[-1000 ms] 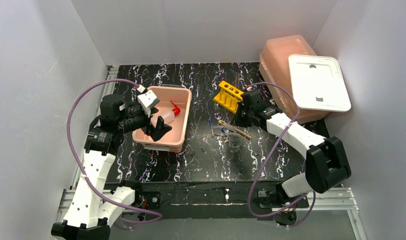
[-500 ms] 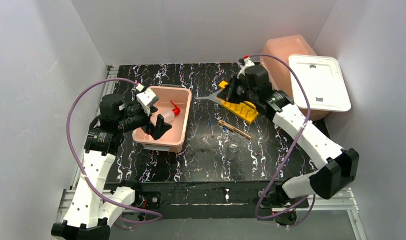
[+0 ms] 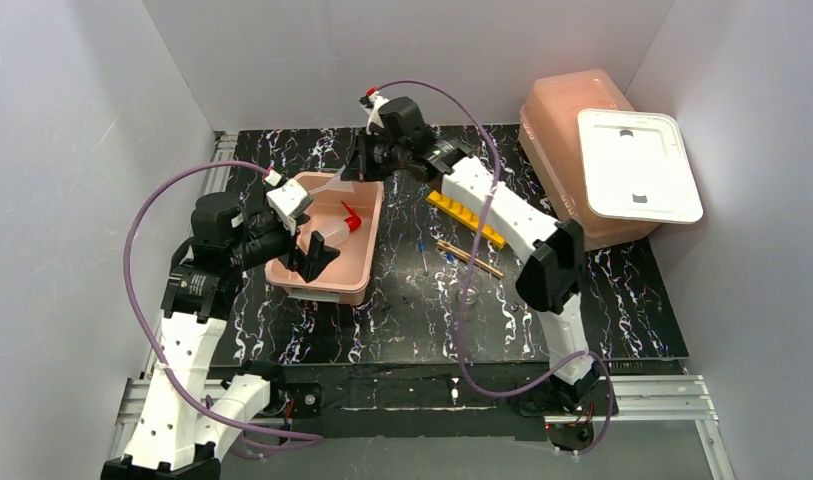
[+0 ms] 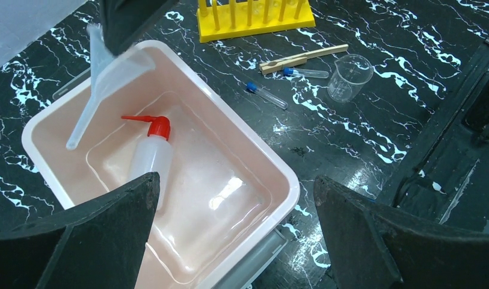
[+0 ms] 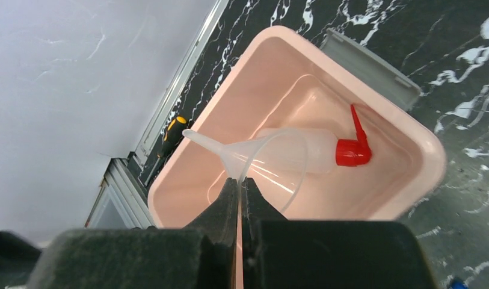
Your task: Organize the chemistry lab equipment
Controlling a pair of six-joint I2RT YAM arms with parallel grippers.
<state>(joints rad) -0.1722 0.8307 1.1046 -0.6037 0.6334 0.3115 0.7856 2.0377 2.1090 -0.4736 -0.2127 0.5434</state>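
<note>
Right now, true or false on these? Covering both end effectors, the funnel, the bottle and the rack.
1. The right end effector is shut on the clear funnel. True.
2. The red-capped bottle stands upright in the rack. False: it lies on its side in the pink tub.
3. The left end effector is open above the tub. True.
4. The yellow rack is inside the tub. False: it sits on the table, outside it.

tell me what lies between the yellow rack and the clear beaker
Between yellow rack and beaker: a brown stick and a blue-capped tube, shown by the left wrist view.
</note>
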